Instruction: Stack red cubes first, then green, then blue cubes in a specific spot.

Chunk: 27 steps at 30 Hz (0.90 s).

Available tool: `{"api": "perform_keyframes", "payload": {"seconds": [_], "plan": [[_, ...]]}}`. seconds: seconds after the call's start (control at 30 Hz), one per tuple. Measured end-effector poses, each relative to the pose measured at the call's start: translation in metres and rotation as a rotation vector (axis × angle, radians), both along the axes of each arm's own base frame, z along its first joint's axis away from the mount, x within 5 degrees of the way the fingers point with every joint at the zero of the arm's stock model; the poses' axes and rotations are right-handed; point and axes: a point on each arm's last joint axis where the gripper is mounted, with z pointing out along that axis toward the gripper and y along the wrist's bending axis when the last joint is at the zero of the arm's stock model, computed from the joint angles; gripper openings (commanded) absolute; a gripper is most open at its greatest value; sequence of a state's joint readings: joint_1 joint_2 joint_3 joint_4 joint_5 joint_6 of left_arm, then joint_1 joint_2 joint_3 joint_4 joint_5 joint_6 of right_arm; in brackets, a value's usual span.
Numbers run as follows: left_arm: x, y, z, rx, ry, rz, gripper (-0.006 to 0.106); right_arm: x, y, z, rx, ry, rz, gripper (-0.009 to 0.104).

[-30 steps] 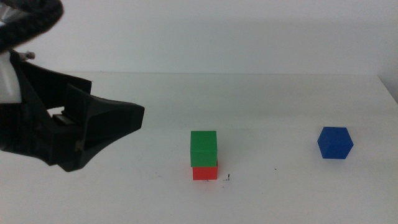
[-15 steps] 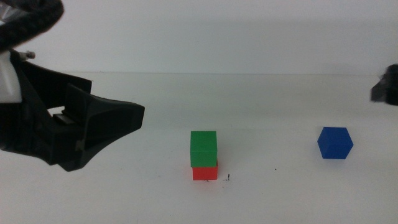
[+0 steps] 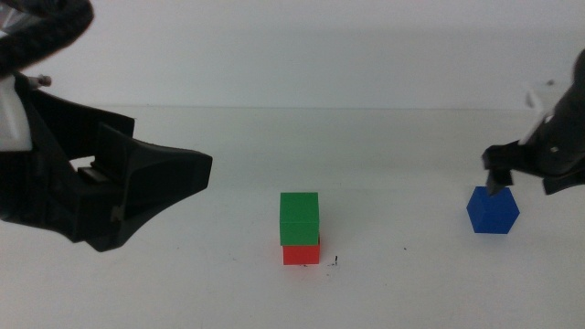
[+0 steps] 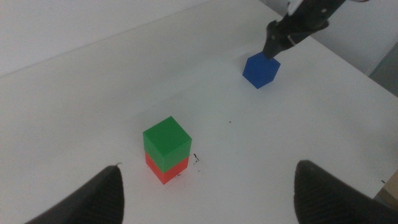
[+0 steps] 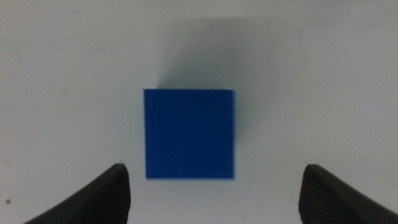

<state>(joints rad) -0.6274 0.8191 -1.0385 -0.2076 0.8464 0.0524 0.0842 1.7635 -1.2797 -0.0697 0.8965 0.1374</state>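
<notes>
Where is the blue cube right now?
The blue cube sits alone on the white table at the right of the middle view, well apart from the green-on-red stack, directly beneath the open right gripper.

I count three cubes on my table (image 3: 183, 292): one red cube (image 3: 302, 254), one green cube (image 3: 300, 217), one blue cube (image 3: 492, 211). Two grippers, left (image 3: 196, 171) and right (image 3: 498, 174).

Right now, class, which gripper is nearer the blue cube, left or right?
Right. The right gripper hangs open just above the blue cube; the left gripper waits open across the table, beyond the green cube.
</notes>
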Motion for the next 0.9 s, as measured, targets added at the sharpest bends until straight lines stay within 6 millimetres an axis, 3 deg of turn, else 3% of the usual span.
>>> {"api": "perform_keyframes", "payload": {"seconds": [0.33, 0.47, 0.53, 0.63, 0.73, 0.8, 0.9], "plan": [[0.0, 0.0, 0.0, 0.006, -0.005, 0.001, 0.094, 0.018, 0.016, -0.044, -0.006, 0.03, 0.047, 0.085], [0.0, 0.0, 0.0, 0.006, -0.005, 0.001, 0.094, 0.023, 0.017, -0.057, -0.015, 0.035, 0.052, 0.057], [0.0, 0.0, 0.0, 0.006, -0.005, 0.001, 0.094, 0.023, 0.018, -0.06, -0.016, 0.041, 0.048, 0.049], [0.0, 0.0, 0.0, 0.006, -0.005, 0.001, 0.094, 0.023, 0.018, -0.057, -0.014, 0.034, 0.037, 0.046], [0.0, 0.0, 0.0, 0.006, -0.005, 0.001, 0.094, 0.017, 0.023, -0.044, -0.049, 0.031, 0.042, 0.034], [0.0, 0.0, 0.0, 0.006, -0.005, 0.001, 0.094, 0.009, 0.032, -0.028, -0.099, 0.014, 0.053, 0.024], [0.0, 0.0, 0.0, 0.005, -0.006, 0.002, 0.094, -0.006, 0.054, -0.001, -0.165, -0.033, 0.076, 0.019]]}}
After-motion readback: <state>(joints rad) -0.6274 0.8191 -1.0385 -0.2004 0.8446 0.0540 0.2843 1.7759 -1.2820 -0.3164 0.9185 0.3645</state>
